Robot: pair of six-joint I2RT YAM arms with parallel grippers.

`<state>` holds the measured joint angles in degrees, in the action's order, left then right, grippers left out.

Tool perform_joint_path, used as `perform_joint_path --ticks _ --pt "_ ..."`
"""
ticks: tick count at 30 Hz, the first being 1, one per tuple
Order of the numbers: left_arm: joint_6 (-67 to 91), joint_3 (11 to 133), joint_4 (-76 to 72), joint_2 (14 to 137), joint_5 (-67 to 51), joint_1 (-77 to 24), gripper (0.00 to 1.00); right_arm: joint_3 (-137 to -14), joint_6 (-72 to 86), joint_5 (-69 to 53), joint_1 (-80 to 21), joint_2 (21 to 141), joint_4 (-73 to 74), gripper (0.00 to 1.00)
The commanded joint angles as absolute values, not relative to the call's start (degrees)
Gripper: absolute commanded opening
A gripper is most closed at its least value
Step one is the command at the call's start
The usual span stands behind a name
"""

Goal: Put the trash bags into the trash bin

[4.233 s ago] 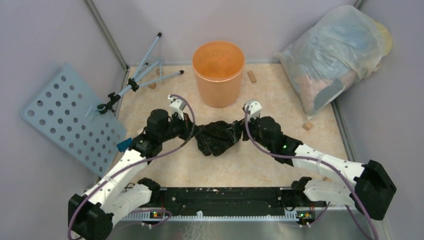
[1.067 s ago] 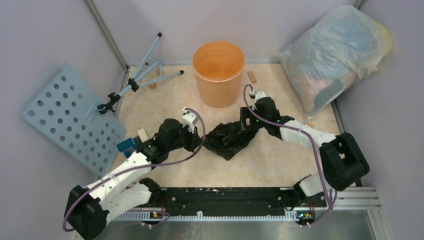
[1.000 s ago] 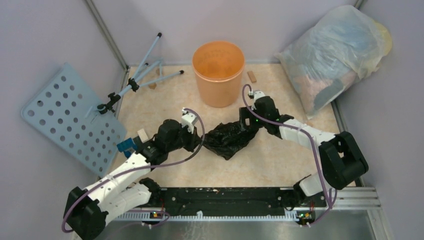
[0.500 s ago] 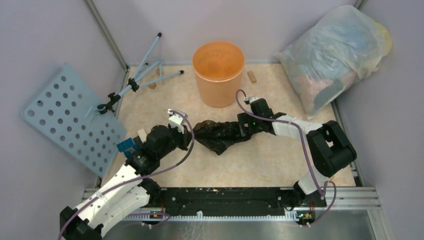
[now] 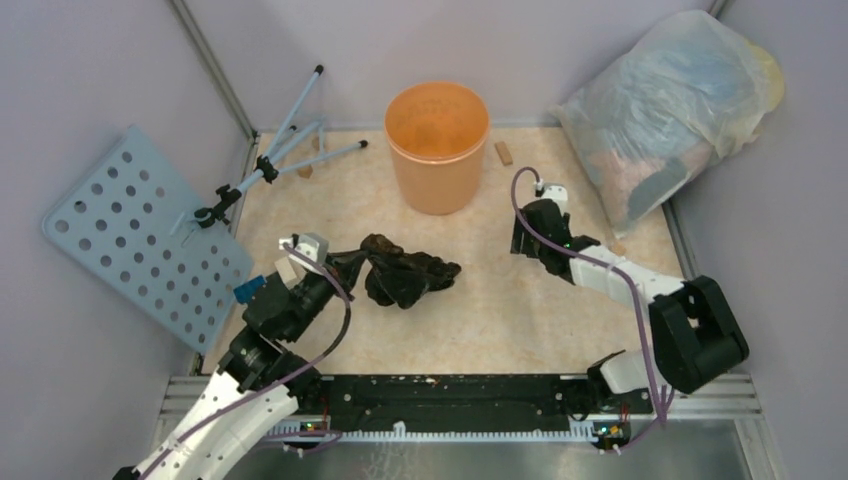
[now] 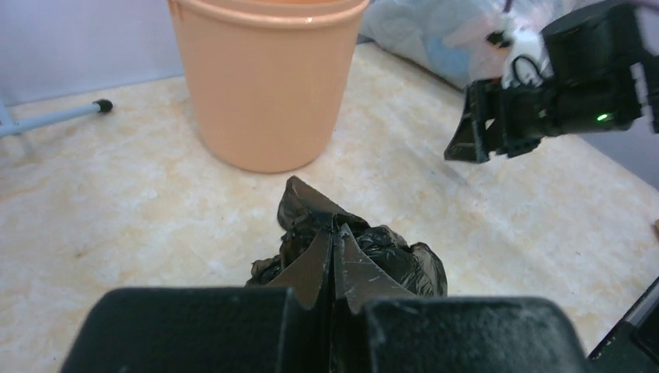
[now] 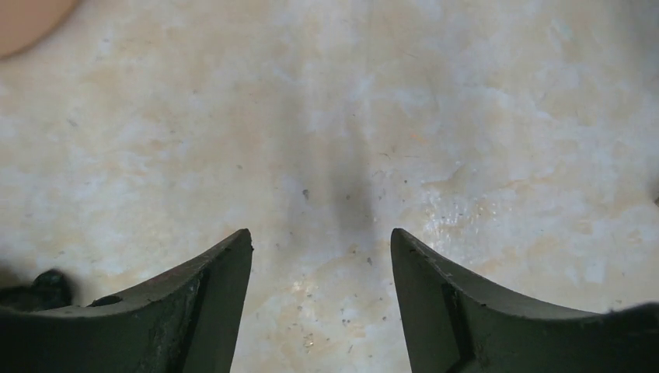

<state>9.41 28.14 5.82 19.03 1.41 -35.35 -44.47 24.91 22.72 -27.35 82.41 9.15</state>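
perforated grey-blue panel (image 5: 130,235) leans against the wall, far left of the trash bin (image 5: 437,180) and nearer the arm bases. a folded tripod (image 5: 285,150) lies left of the bin, level with it. left gripper (image 6: 334,264) sits front-left of the bin; its jaws are pressed together and pinch a fold of the trash bag (image 5: 405,278). the bag is a crumpled black heap on the beige table (image 5: 520,320), directly in front of the bin and slightly left of its centre, apart from the bin wall, not inside it. in the left wrist view the bag bunches up around the closed fingertips, with one peak of plastic standing toward the bin. the bin stands upright at the far middle of the table, with nothing black showing inside it. a small wooden block (image 5: 503,153) lies just right of the bin. right gripper (image 7: 320,241) hangs front-right of the bin, well apart from the bag; its jaws are spread, with only bare table showing between them. a large translucent stuffed bag (image 5: 670,110) sits far right of the bin, in the corner.
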Motion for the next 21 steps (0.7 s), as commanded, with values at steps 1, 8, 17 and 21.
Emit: perform_joint_path --ticks 1,8,17,21 --pt "8.6 27.3 5.3 22.5 1.5 -35.4 0.0 -40.4 19.4 8.0 -26.9 74.8 -3.7 0.68" --pt "8.6 31.3 9.7 32.7 -6.7 -35.5 0.0 -39.7 15.5 -13.0 -28.2 75.3 -9.0 0.71" --pt "9.6 29.1 6.1 33.4 -14.7 -35.5 0.0 -40.6 21.2 -11.7 -30.6 76.9 -4.0 0.7" --pt "9.5 29.3 5.3 34.5 -20.6 -35.4 0.0 -40.5 22.0 -10.1 -31.0 76.3 -1.8 0.7"
